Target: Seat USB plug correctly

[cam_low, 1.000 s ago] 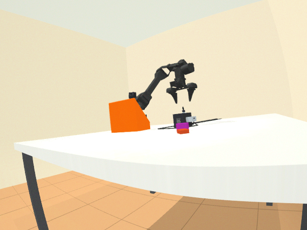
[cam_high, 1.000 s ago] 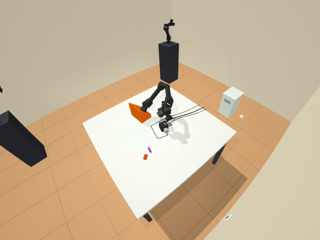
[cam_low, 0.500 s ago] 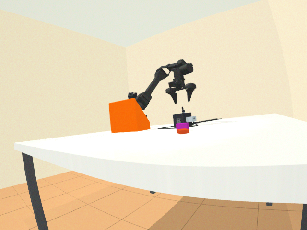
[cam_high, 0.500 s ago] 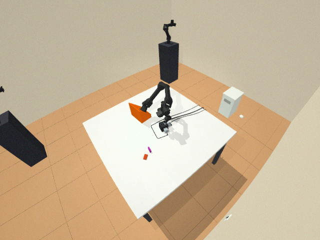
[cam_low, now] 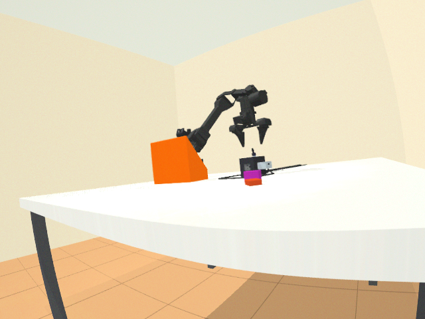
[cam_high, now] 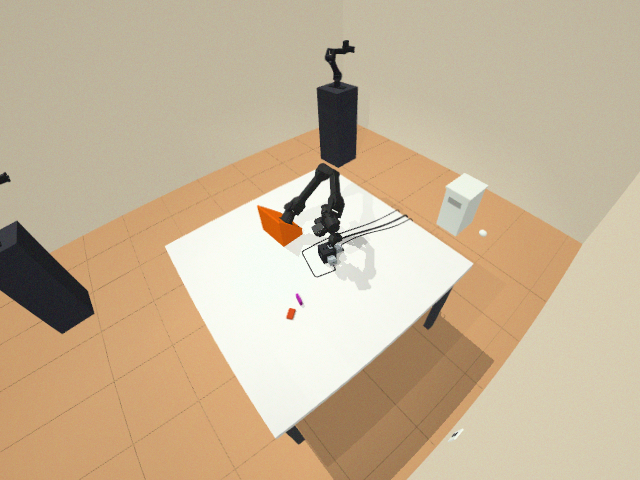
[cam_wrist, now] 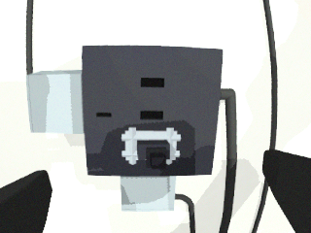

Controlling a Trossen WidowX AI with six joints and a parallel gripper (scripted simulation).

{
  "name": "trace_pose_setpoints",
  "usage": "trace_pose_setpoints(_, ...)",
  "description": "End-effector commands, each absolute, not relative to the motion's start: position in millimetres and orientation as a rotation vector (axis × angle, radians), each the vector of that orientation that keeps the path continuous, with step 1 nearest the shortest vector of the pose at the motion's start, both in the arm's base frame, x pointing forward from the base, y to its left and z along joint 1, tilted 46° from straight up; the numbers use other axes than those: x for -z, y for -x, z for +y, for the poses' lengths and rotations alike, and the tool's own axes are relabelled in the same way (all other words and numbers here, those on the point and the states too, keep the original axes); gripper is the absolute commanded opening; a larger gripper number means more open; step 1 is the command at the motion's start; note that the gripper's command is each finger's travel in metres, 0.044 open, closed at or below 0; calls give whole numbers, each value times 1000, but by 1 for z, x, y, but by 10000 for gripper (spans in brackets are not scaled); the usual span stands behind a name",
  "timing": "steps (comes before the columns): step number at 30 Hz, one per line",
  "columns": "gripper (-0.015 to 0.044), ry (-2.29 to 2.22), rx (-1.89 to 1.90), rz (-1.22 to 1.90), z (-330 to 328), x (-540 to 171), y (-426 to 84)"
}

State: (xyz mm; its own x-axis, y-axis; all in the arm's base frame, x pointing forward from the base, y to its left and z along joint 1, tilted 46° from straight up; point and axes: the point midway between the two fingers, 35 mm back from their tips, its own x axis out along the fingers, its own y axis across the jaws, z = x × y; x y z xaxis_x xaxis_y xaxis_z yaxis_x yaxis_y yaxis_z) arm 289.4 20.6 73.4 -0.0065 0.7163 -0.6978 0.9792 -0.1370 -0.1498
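Note:
The dark power cube (cam_high: 325, 253) (cam_low: 244, 161) (cam_wrist: 114, 68) sits on the white table. The USB plug (cam_low: 253, 151) (cam_wrist: 156, 159) stands upright out of the cube's top; in the wrist view it shows as a small black block near one edge, inside a pale bracket-like frame (cam_wrist: 152, 135). Which way round it sits and how deep cannot be told. My gripper (cam_low: 252, 144) (cam_wrist: 158, 174) is open and empty. It points down just above the plug, with the fingertips wide apart on either side of it.
Pale adapters (cam_wrist: 54, 102) (cam_wrist: 147, 196) stick out from two cube sides. Black cables (cam_high: 372, 227) (cam_wrist: 230, 146) run around and behind the cube. An orange wedge-shaped block (cam_high: 281, 232) (cam_low: 171, 161) stands by the arm's base. A purple object (cam_high: 299, 299) and a red block (cam_high: 291, 313) lie on the table.

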Motion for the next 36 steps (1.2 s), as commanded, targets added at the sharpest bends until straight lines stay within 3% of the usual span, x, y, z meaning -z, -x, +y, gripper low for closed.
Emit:
trace_pose_setpoints(1, 440, -1896, 935, 1759, 25, -70, -289)
trace_pose_setpoints(18, 440, -1896, 934, 1759, 34, -62, -288)
trace_pose_setpoints(34, 20, -1893, 931, 1756, 32, -63, -289)
trace_pose_setpoints(36, 0, -1893, 931, 1756, 32, -63, -289)
